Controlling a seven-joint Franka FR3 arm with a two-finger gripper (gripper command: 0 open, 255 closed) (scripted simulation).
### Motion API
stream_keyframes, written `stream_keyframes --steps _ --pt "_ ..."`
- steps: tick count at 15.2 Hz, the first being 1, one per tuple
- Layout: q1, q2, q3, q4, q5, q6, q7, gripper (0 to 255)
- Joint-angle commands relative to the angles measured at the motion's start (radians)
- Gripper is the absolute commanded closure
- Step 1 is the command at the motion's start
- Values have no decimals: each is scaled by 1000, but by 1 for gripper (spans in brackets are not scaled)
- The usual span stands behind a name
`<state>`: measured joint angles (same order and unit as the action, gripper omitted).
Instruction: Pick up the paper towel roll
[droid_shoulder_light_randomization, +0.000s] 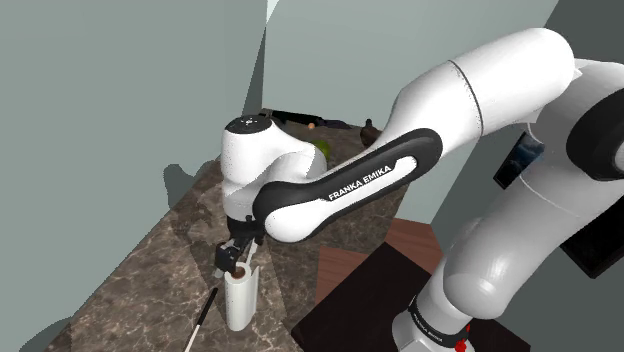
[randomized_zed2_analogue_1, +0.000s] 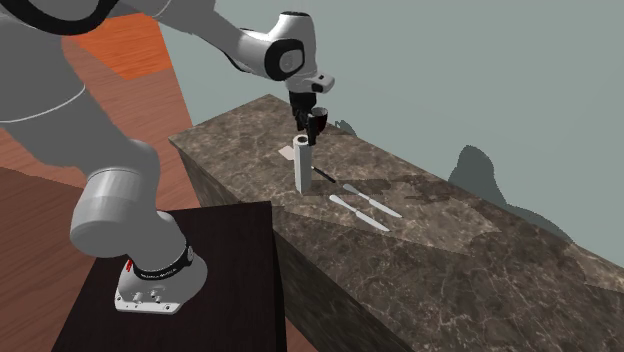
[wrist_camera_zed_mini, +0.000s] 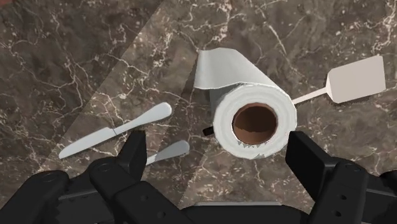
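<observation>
Gripper (wrist_camera_zed_mini: 218, 146): open, its two black fingers spread wide and clasping nothing; it hangs just above the top of the roll.
Paper towel roll (wrist_camera_zed_mini: 245, 105): white, with a brown core; it stands upright on the counter under the gripper, between the fingers but touching neither, and closer to one finger than the other.
Place in the scene: on the shoulder view's left of the stand, at the near part of the counter (wrist_camera_zed_mini: 76, 57), a dark slab veined like marble.
Neighbours: two pale knives (wrist_camera_zed_mini: 114, 130) lie flat just beside the roll on one side, and a pale spatula (wrist_camera_zed_mini: 356, 77) lies on the other side; none of them touches the roll.
Handling, as a judgement: light and soft, the outer sheets will give under pressure while the core stays stiff; tall and narrow, so a sideways nudge could tip it.
Where to hold: across the body a little below the top rim, the fingers centred first so both pads meet the paper together.
Risk: a high or off-centre squeeze may crush the rim or topple the roll onto the knives.
</observation>
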<state>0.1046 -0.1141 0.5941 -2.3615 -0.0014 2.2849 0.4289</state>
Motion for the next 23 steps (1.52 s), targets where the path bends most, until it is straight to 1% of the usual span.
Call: stream_keyframes --steps 1,7,9,11,12,21,23 --pt "4 87 35 48 -77 30 88 0" --pt "9 152 34 31 -140 97 139 0" --pt "11 182 31 22 -171 128 163 0" --pt "11 182 30 22 -171 128 163 0" --pt "11 184 30 23 -173 128 163 255" --pt "11 182 31 22 -171 128 163 255" --pt "9 159 34 29 -147 104 144 255"
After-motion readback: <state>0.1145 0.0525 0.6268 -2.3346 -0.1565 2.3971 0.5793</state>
